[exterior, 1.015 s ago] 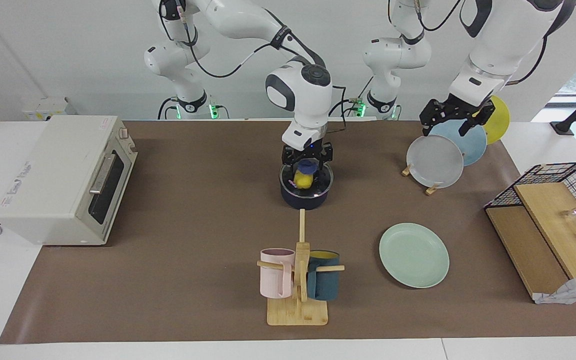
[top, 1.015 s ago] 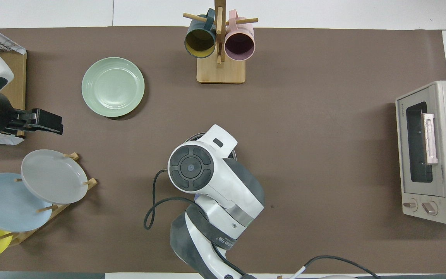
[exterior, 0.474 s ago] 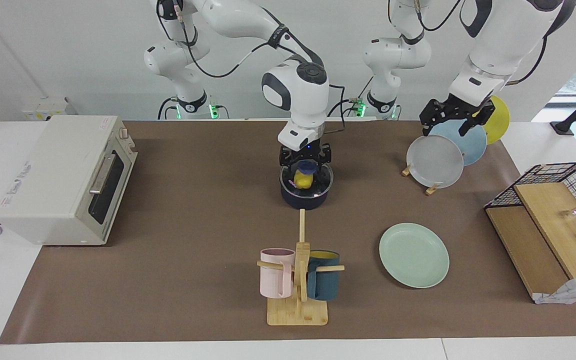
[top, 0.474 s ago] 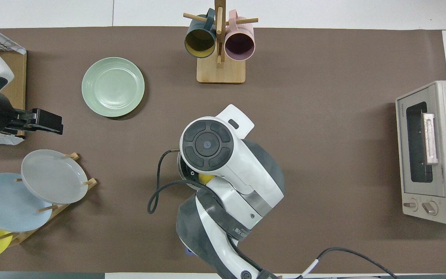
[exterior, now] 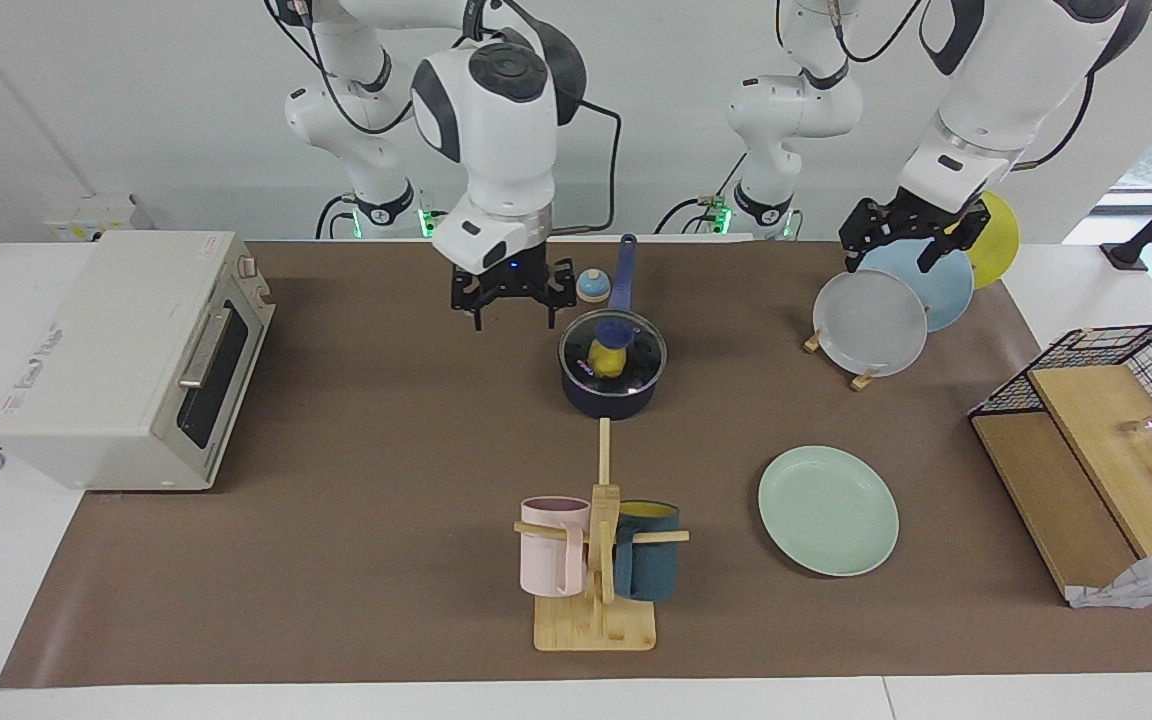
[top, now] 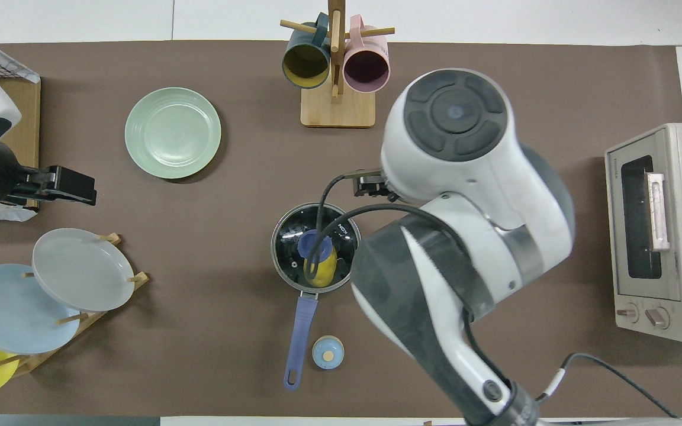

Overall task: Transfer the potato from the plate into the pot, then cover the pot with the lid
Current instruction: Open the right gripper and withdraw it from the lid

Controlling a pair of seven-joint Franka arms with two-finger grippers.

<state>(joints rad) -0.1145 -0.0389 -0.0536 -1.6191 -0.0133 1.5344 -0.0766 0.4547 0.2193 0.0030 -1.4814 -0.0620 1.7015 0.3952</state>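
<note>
with the round clear glass lid (exterior: pixel 614 350), metal-rimmed and topped by a blue knob, seated on the small dark navy saucepan (exterior: pixel 608 394), the covering step reads as complete. the small bright yellow glossy potato (exterior: pixel 606 359) lies inside the pot, visible through the glass. the pot stands near the middle of the brown-covered bench (exterior: pixel 376 470), its long blue handle pointing toward the robots. the round pale mint-green plate (exterior: pixel 828 510) is bare; it lies farther from the robots than the pot, toward the left arm's end of the bench.

the right gripper (exterior: pixel 513 312) hangs in the air beside the pot, toward the right arm's end, apart from the lid. its fingers are spread and hold nothing. the left gripper (exterior: pixel 896 247) waits above the rack of upright grey, light-blue and yellow plates (exterior: pixel 898 300), fingers apart and empty.

a small blue-topped dome (exterior: pixel 591 286) sits beside the pot handle, on the robots' side of the pot. a wooden mug stand (exterior: pixel 596 560) with a pink and a dark teal mug stands farther out, and a white toaster oven (exterior: pixel 126 355) occupies the right arm's end.

judgement: both task steps appear done. the next move calls only for clearing the right arm away from the pot without brushing the handle or the lid knob, and for confirming that the lid rim sits level.
</note>
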